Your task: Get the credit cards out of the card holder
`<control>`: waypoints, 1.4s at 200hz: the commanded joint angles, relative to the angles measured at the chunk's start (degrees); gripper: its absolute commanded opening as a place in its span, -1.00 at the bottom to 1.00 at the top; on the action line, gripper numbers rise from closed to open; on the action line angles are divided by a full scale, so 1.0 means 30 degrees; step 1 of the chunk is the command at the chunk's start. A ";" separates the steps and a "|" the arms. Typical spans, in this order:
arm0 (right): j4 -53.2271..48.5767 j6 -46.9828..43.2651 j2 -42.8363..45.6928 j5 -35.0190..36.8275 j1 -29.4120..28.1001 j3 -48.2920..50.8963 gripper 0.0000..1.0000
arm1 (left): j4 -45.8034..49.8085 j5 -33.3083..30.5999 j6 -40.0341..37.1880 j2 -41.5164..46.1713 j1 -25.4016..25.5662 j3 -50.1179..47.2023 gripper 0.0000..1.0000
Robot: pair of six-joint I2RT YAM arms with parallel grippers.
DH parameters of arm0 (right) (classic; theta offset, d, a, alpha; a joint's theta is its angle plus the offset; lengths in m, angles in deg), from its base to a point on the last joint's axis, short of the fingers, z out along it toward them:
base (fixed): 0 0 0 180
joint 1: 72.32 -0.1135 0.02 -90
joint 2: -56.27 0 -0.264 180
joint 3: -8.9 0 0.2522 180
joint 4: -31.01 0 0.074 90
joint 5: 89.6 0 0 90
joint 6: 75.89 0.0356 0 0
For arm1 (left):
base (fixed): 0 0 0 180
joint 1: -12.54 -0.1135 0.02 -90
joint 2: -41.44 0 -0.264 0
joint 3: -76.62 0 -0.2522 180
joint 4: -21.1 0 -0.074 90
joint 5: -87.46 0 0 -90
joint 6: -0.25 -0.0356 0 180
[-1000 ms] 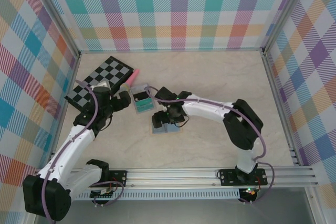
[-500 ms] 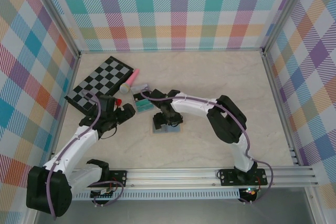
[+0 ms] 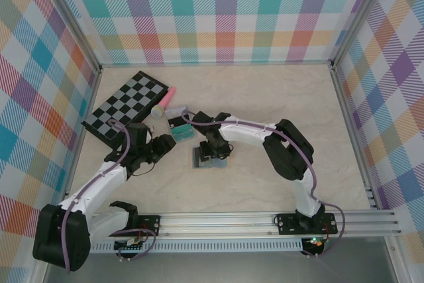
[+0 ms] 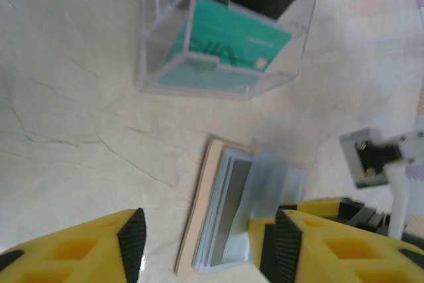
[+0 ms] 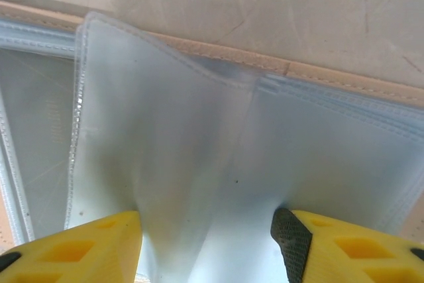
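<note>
1. While the card holder (image 3: 201, 159) lies open on the table (image 3: 285, 104) near its middle, the right gripper (image 3: 214, 152) hangs directly over it. The left gripper (image 3: 163, 145) is near, to its left, beside a clear box (image 3: 177, 129).
2. From the left wrist, the left gripper (image 4: 202, 238) has its fingers spread, with nothing pinched. The card holder (image 4: 222, 213) lies flat below them, pale blue pockets up.
3. From the right wrist, the right gripper (image 5: 205, 233) stands on both sides of a raised blue sheet of the card holder (image 5: 165, 130). Whether it squeezes, I cannot tell. The holder looks light, floppy and slippery, so probably it is best to press its tan edge and pull a stiff card edge.
</note>
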 commanded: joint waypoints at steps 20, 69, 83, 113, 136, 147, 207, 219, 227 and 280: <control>0.0929 -0.0288 -0.0464 -0.0875 0.0351 0.1931 0.05 | -0.2647 0.1404 0.1261 -0.1434 0.1766 -0.0136 -0.14; 0.1441 -0.0202 -0.0130 -0.0872 0.0520 0.2579 -0.16 | -0.4332 0.0409 0.1659 -0.3837 0.3958 0.0432 -0.25; 0.1654 -0.0216 0.0035 -0.0914 0.0551 0.2739 -0.19 | -0.5008 0.0379 0.1976 -0.4633 0.4297 0.0538 -0.27; 0.2068 -0.0357 0.0247 -0.1119 0.0645 0.2993 -0.21 | -0.5333 0.0211 0.2090 -0.6231 0.5020 0.1331 -0.28; 0.2715 -0.0465 0.0591 -0.1451 0.0696 0.3461 -0.24 | -0.5762 0.0292 0.2244 -0.7407 0.5246 0.1815 -0.28; 0.2958 -0.0517 0.0748 -0.1542 0.0715 0.3648 -0.27 | -0.6240 0.0307 0.2326 -0.7884 0.5244 0.1892 -0.28; 0.4242 -0.1693 0.1759 -0.2372 0.0790 0.4456 -0.38 | -0.7629 0.0974 0.2891 -1.0271 0.5246 0.2567 -0.28; 0.4547 -0.1786 0.1989 -0.2620 0.0815 0.4631 -0.39 | -0.7980 0.1110 0.2918 -1.0458 0.5246 0.2454 -0.33; 0.4767 -0.1839 0.2260 -0.2915 0.0865 0.4758 -0.39 | -0.7990 0.1006 0.2917 -1.0437 0.5246 0.2367 -0.34; 0.6663 -0.2258 0.5283 -0.3904 0.1170 0.5928 -0.21 | -0.8048 0.1239 0.2826 -1.0520 0.5247 0.2274 -0.41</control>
